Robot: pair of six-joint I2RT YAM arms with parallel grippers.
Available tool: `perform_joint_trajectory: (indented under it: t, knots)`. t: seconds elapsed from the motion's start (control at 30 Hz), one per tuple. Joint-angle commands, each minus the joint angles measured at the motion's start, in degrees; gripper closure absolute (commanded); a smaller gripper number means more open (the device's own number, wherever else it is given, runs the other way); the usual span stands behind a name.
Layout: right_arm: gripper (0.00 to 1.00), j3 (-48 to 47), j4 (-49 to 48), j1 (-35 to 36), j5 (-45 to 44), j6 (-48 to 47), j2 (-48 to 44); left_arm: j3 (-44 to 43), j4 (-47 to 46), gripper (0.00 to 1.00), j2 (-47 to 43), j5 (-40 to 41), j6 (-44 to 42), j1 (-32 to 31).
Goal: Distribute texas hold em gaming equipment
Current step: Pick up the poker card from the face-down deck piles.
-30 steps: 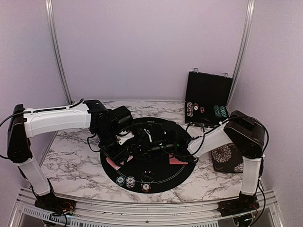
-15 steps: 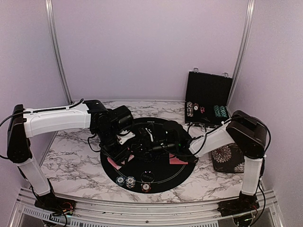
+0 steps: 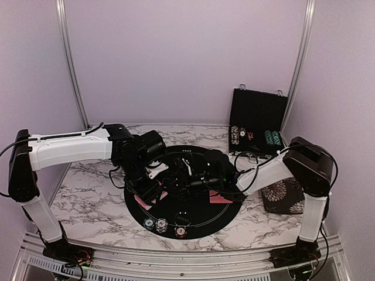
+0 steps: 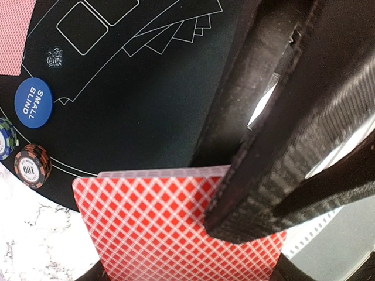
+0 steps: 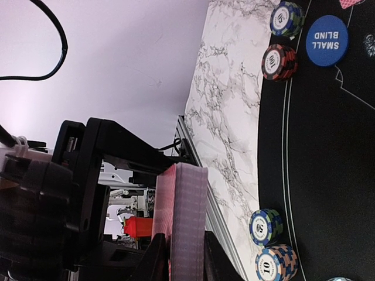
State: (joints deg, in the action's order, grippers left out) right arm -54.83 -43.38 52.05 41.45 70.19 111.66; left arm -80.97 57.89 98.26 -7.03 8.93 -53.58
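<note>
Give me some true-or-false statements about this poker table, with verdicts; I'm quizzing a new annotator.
1. The left hand grips a deck of red-backed cards. True.
2. The round button on the mat reads BIG BLIND. False: the blue button reads SMALL BLIND.
3. The chip case at the back right stands open. True.
4. The patterned pad lies at the table's left side. False: the floral pad lies on the right, beside the right arm.
5. Chip stacks stand at the near edge of the round black mat. True.
</note>
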Motion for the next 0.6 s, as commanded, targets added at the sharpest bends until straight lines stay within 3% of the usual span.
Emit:
perform_joint_trajectory:
  t: [0.0, 0.57]
  knots:
    - [0.80, 1.1, -0.1, -0.9, -0.8, -0.8, -1.5, -0.6, 2.1, 0.45, -2.4, 0.3, 0.1, 0.2]
    - [0.78, 2.2, -0.4, -1.3, -1.3, -0.8, -2.3, -0.5, 2.1, 0.45, -2.4, 0.2, 0.2, 0.2]
